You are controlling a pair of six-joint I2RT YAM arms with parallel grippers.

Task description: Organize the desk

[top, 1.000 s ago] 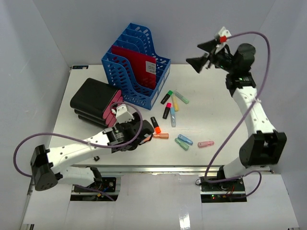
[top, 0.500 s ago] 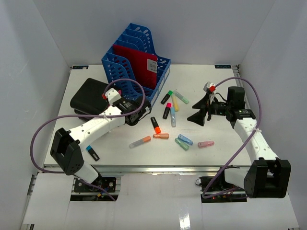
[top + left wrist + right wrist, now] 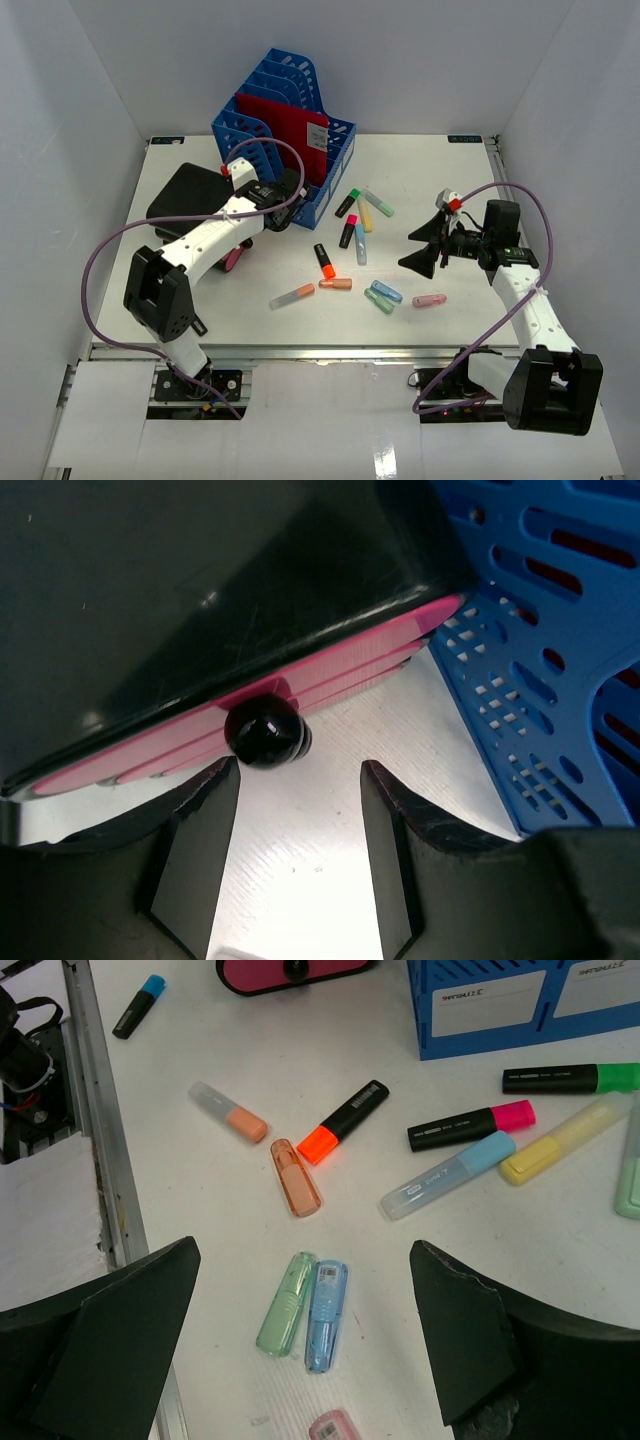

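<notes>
On the desk (image 3: 450, 180): twelve markers (image 3: 323, 260), one rack (image 3: 270, 140).

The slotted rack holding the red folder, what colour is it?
The rack is blue; the top external view shows it best.

Left pincer (image 3: 300, 777), right pincer (image 3: 305, 1253) agape.

Just ahead of the left gripper (image 3: 300, 772), the black-and-pink case (image 3: 180, 600) runs off the top and left of its wrist view, and the blue file rack (image 3: 540, 660) to the gripper's right is cut by two edges. Below the right gripper (image 3: 305, 1252), a pink highlighter (image 3: 333, 1426) nearest the wrist is clipped by the bottom edge, a pale green one (image 3: 630, 1175) by the right; the rack's label print (image 3: 480, 1002) is unreadably small.
</notes>
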